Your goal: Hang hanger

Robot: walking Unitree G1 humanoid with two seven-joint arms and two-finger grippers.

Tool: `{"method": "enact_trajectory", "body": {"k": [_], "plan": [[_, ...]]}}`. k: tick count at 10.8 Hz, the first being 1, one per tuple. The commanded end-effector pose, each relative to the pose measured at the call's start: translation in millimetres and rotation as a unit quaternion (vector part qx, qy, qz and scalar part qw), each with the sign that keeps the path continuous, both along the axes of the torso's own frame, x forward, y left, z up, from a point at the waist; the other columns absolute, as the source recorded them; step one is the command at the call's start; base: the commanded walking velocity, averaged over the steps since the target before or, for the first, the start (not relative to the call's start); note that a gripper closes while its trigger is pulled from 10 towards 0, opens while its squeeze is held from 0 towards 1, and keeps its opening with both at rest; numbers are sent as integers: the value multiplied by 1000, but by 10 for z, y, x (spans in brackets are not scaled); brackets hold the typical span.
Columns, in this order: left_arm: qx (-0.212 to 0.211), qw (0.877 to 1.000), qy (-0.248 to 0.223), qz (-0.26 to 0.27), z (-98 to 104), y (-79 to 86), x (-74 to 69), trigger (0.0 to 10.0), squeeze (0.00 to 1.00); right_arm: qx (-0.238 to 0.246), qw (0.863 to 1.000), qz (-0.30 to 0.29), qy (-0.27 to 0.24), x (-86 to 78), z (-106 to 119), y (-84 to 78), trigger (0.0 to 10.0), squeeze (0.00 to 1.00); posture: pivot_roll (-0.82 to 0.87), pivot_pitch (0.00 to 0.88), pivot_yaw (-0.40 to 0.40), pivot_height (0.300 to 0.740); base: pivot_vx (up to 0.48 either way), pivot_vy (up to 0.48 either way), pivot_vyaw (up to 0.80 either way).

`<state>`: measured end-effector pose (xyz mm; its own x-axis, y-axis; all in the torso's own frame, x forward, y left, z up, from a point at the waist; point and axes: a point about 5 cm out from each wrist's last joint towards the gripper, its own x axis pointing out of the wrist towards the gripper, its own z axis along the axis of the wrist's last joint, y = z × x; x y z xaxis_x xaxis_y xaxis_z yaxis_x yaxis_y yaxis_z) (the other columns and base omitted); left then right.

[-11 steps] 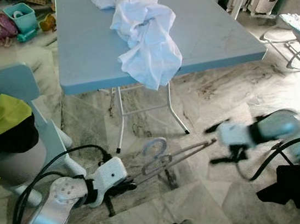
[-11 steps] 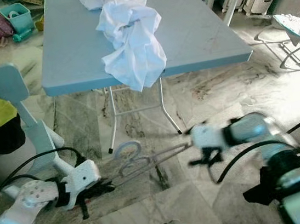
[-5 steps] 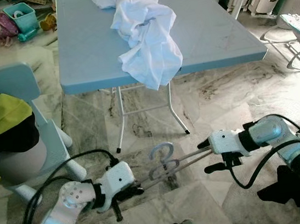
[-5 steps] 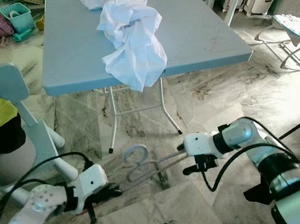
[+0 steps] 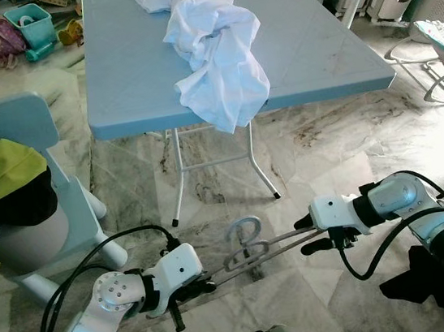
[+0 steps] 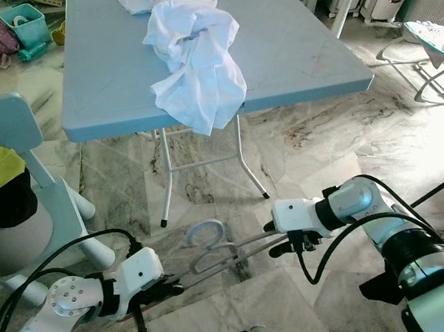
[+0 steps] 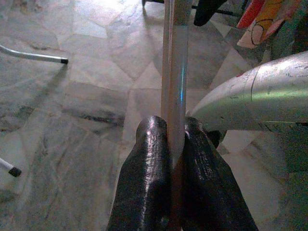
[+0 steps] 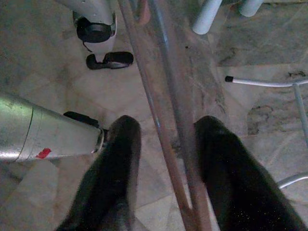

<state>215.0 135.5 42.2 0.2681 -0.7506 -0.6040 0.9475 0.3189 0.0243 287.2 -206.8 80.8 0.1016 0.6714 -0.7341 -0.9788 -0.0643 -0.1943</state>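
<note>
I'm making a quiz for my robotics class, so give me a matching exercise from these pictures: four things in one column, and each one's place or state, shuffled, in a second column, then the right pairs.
Things:
1. left pincer
2. right pincer
3. crumpled white cloth
4. teal plastic basket

Places or states:
A. draped over the near edge of the light blue folding table
B. open, fingers either side of the thin plastic clothes hanger
C. on the floor, far left beyond the table
D. shut on one end of the hanger

Pairs: 1-D, 2-B, 3-A, 4-C
</note>
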Motion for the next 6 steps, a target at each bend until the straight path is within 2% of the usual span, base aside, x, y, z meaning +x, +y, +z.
{"method": "enact_trajectory", "body": {"k": [1, 6], "plan": [[0, 1000, -8, -3, 4, -18, 14, 10000, 0, 3, 1000, 6, 1, 9, 37, 7, 0, 0, 68, 103, -107, 740, 0, 0, 0], [1, 1000, -10, -7, -16, -22, 13, 10000, 0, 19, 999, 4, 26, -31, -16, 57, 0, 0, 71, 108, -102, 740, 0, 0, 0]]}}
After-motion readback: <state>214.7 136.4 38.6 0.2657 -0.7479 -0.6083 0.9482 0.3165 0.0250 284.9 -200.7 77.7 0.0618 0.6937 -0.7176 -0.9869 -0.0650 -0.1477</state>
